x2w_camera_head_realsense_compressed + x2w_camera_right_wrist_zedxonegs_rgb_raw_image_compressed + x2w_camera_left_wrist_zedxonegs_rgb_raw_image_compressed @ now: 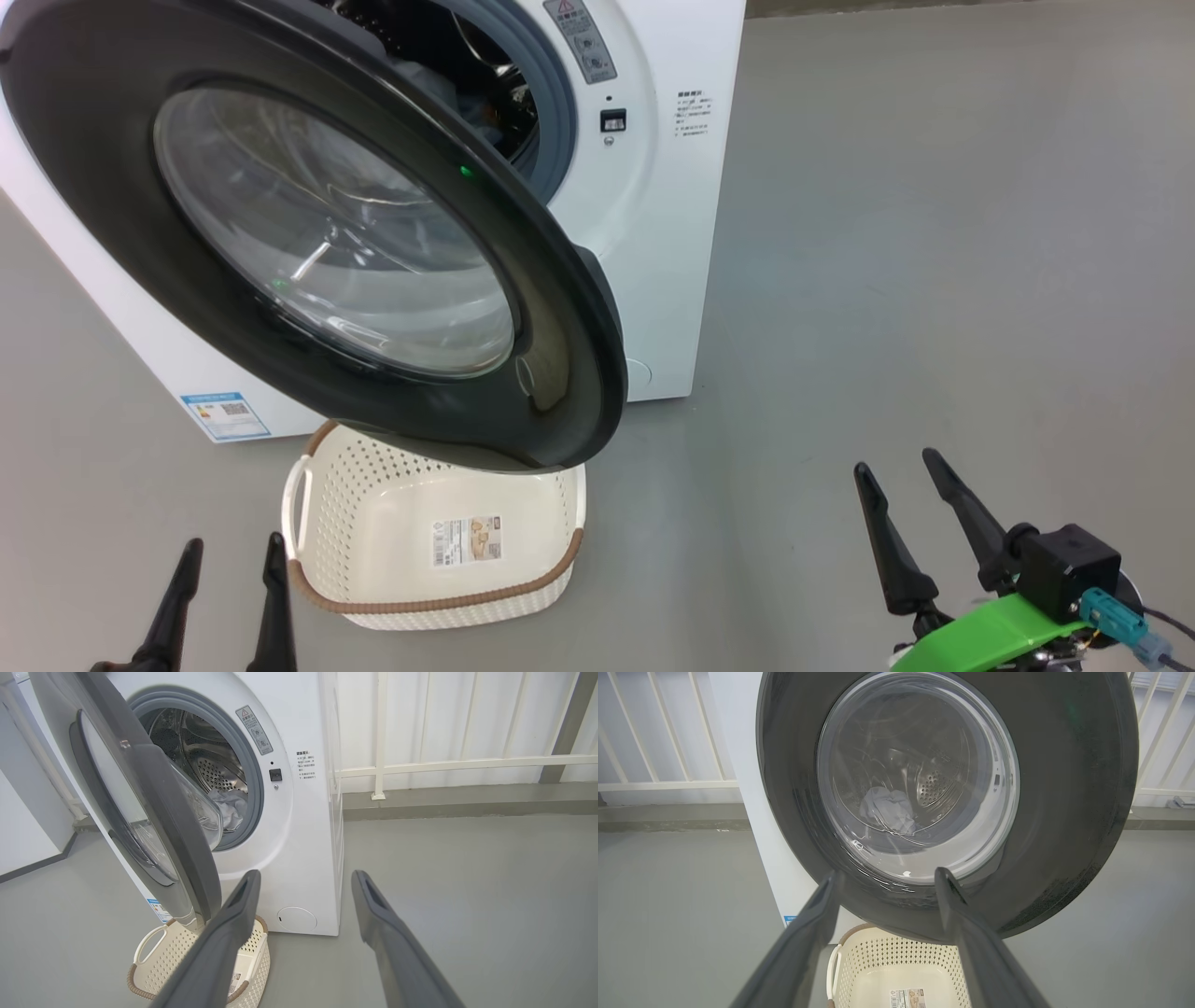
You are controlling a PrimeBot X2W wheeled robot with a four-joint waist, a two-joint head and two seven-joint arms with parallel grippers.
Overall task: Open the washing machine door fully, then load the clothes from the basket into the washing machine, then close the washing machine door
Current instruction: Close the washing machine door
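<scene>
The washing machine (653, 233) (299, 826) stands ahead with its door (327, 233) (1064, 788) (154, 812) swung partly open, its black rim hanging over the basket. Pale grey-blue clothes (231, 807) (887, 809) lie inside the steel drum. The cream basket (434, 532) (896, 970) (159, 961) sits on the floor under the door, with just a label sticker on its bottom. My left gripper (233, 560) (887, 882) is open at the lower left, apart from the basket. At the lower right my right gripper (901, 471) (306, 877) is open and holds nothing.
Grey floor (934, 280) spreads wide to the right of the machine. A white railing (467, 763) and a low kerb run along the wall behind. A blue energy label (226, 415) marks the machine's lower front.
</scene>
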